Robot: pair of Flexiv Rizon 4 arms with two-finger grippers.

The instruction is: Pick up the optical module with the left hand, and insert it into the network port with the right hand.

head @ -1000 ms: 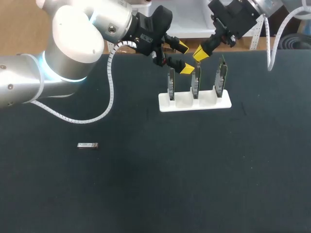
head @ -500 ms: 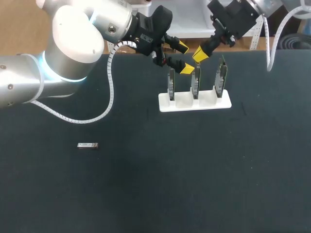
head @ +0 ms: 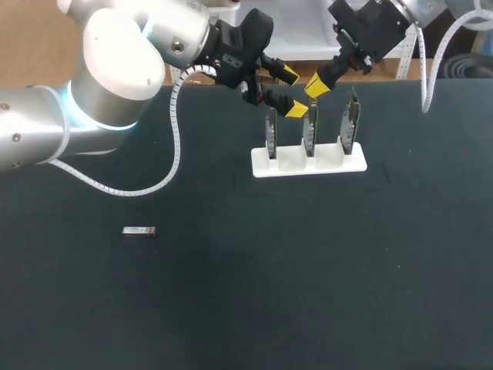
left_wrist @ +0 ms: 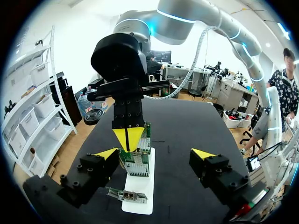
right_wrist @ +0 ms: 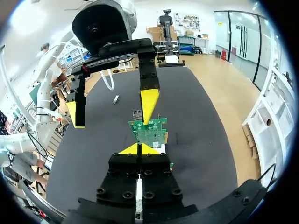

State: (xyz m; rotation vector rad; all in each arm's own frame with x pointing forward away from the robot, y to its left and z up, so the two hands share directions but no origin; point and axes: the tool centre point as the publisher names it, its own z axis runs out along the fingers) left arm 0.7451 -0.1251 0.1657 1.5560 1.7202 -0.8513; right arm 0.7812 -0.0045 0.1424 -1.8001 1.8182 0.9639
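The optical module point(head: 139, 230), a small silver bar, lies flat on the black table at the left, far from both arms; the right wrist view shows the module point(right_wrist: 115, 99) small beyond the grippers. My left gripper point(head: 291, 92) hangs open over the back of the white stand point(head: 308, 164), its yellow tips above the left and middle circuit boards. In its own view the left gripper point(left_wrist: 154, 154) straddles a green board point(left_wrist: 138, 157) without touching it. My right gripper point(head: 317, 85) is shut on nothing, tip just above the middle board point(right_wrist: 149, 132), close to the left gripper's fingers point(right_wrist: 149, 105).
The white stand holds three upright green circuit boards point(head: 351, 123) in a row at the back middle of the table point(head: 308, 277). The two grippers sit very close together above it. A white cable loop point(head: 123, 189) hangs from my left arm onto the table.
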